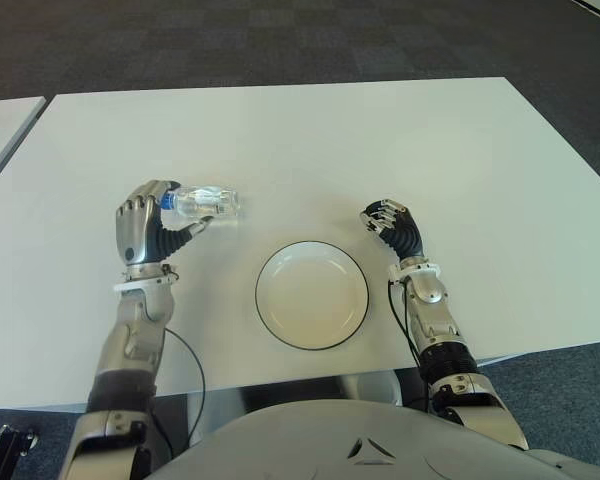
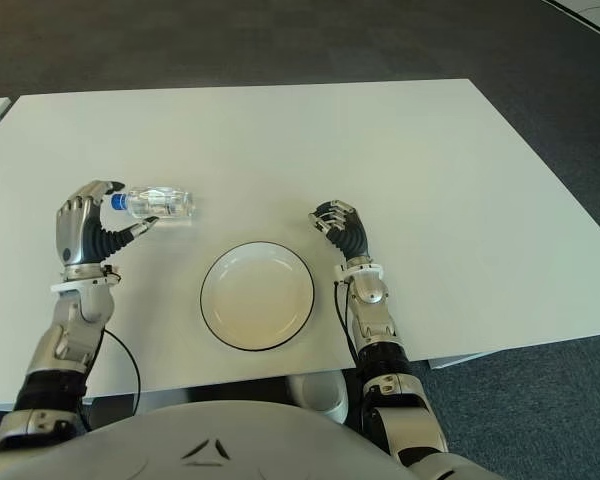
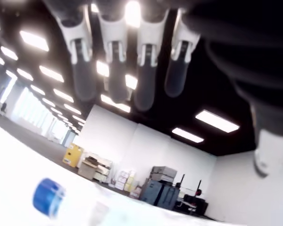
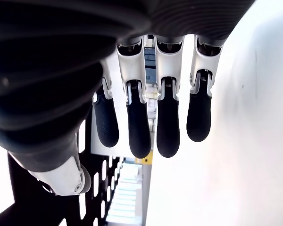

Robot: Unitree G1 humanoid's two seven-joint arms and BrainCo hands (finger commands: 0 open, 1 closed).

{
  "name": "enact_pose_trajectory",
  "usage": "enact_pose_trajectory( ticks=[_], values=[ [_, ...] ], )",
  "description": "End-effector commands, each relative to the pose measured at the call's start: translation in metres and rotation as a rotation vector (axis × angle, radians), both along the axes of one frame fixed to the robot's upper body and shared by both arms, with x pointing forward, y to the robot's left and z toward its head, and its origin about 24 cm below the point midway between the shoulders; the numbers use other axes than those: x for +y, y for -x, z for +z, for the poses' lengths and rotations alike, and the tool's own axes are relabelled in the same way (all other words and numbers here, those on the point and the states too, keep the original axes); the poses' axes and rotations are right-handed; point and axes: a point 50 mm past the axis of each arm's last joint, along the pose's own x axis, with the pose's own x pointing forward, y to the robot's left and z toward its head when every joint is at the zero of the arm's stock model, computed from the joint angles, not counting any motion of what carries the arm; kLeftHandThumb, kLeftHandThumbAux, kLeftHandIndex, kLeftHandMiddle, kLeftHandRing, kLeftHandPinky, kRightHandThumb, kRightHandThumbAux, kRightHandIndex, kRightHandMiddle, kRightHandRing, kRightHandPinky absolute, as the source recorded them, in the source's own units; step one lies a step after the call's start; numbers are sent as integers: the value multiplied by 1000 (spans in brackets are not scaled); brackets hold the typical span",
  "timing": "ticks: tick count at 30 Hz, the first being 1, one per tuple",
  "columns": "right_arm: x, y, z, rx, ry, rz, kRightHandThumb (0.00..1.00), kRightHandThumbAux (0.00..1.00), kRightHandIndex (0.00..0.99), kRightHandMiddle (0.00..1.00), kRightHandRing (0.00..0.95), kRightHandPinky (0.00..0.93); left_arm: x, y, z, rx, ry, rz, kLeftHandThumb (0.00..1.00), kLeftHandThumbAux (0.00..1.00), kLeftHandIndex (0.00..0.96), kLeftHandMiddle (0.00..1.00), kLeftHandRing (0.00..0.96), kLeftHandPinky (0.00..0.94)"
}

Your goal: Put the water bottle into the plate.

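Two hands over a white table (image 1: 310, 130) in the left eye view. Left hand (image 1: 145, 228) at the cap end of the bottle (image 1: 206, 203), fingers (image 1: 140, 205) curved over the blue cap (image 1: 167, 199), thumb (image 1: 192, 230) reaching along the near side of the clear body; contact not certain from here. Bottle lying on its side on the table, up and to the left of the plate (image 1: 312, 295), clearly apart from it. Right hand (image 1: 392, 228) just right of the plate, above the table, fingers loosely curled, holding nothing. Same layout in the right eye view, with a cable trailing from each wrist. From the left wrist view: four fingertips (image 3: 118, 70) hanging in a row, relaxed, spread a little, with open air between them and the bottle; blue cap blurred below, not clamped by the fingers; thumb off to one side, also clear of it. From the right wrist view: four dark fingertips (image 4: 139, 132) side by side, slightly bent, thumb (image 4: 61, 176) apart from them, nothing between, white table beyond.
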Motion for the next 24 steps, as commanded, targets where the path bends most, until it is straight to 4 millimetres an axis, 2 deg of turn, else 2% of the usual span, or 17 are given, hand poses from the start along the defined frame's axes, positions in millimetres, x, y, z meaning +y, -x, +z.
enact_pose_trajectory(
  ticks=[1, 5, 11, 24],
  values=[
    [0, 5, -6, 37, 6, -9, 708, 734, 423, 487, 487, 491, 1, -4, -13, 82, -81, 11, 617, 383, 26, 14, 12, 6],
    [0, 6, -6, 34, 8, -10, 708, 734, 423, 487, 487, 492, 1, -10, -18, 127, -101, 31, 607, 280, 5, 2, 2, 1],
    [0, 6, -5, 29, 13, -8, 706, 734, 423, 484, 486, 495, -1, -27, -24, 176, -133, 55, 567, 181, 0, 0, 0, 0],
    [-2, 6, -4, 19, 24, -12, 704, 735, 424, 475, 483, 488, 6, -48, -35, 293, -219, 64, 540, 120, 0, 0, 0, 0]
  ],
)
